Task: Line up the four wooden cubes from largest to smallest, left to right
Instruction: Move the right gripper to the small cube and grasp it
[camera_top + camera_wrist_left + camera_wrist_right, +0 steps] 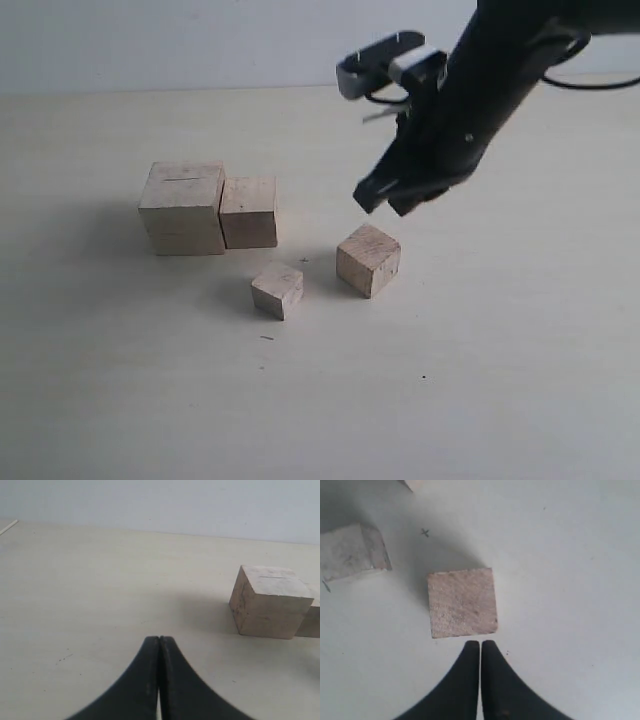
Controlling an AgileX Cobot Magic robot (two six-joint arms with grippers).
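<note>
Four pale wooden cubes stand on a light table (500, 390). The largest cube (183, 208) is at the left and has a thin dark crack on its top. The second cube (248, 211) stands touching its right side, with the fronts nearly in one line. The third cube (368, 259) stands apart to the right, nearer to the camera and turned at an angle. The smallest cube (277, 290) is between, still nearer, also turned, touching nothing. The black right gripper (385, 203) hangs in the air just above the third cube, holding nothing; its jaw gap is not clear here.
</note>
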